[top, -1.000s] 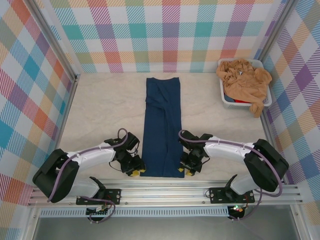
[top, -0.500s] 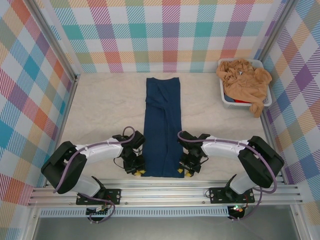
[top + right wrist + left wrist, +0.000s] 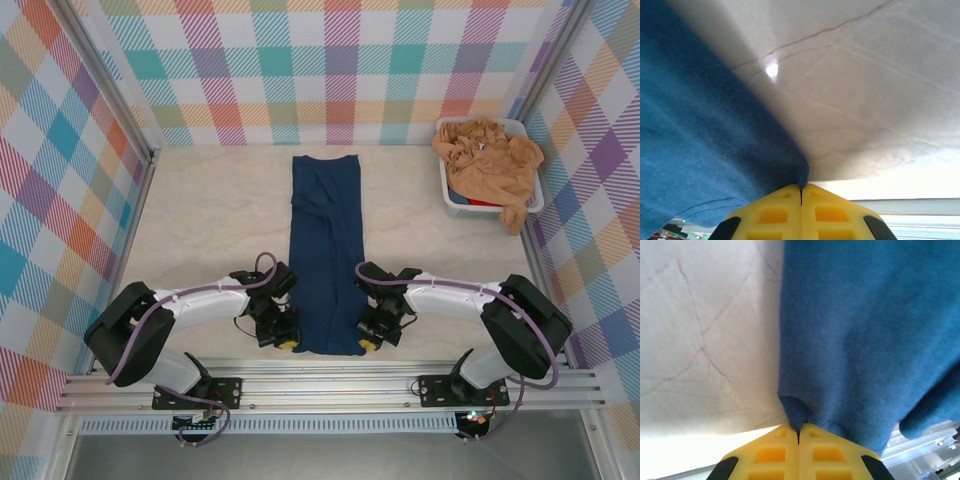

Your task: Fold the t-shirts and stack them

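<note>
left gripper [image 3: 799, 434] cropped by the bottom edge of the left wrist view just below its yellow tips. corner of the navy t-shirt [image 3: 865, 340] swallowed between the closed jaws, rest of the cloth running off the top and right edges. same at the right gripper [image 3: 801, 192]: pinched corner out of sight, nearest cloth blurred, shirt cut by the left edge. from above, tan-orange t-shirts [image 3: 490, 160] heaped in the white tub [image 3: 446, 190], number unclear; red thing [image 3: 484, 201] mostly buried beneath, kind not tellable.
</note>
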Controlling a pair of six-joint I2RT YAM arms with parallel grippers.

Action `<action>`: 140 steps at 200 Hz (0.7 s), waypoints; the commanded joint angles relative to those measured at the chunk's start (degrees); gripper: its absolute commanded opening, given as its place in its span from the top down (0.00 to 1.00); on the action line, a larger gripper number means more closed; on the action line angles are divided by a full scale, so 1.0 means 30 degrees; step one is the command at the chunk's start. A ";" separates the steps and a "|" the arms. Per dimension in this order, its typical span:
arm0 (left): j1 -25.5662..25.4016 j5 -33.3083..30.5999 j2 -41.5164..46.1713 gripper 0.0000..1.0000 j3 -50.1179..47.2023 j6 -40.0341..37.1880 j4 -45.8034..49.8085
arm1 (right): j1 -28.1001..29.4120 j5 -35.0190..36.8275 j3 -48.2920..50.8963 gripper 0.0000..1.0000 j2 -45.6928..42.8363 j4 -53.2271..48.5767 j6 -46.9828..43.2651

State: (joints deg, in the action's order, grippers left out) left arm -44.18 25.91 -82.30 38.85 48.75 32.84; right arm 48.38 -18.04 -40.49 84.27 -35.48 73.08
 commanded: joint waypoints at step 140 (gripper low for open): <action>0.5882 0.0022 -0.1788 1.00 0.7425 -0.1481 -0.0312 | -0.5481 -0.0044 -0.8309 1.00 0.2471 -0.3414 -0.4971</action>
State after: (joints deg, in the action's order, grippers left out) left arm -29.67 26.28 -84.36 55.37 46.78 33.52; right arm 34.44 -18.04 -59.99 88.73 -42.50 63.07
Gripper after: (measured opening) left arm 0.048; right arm 0.044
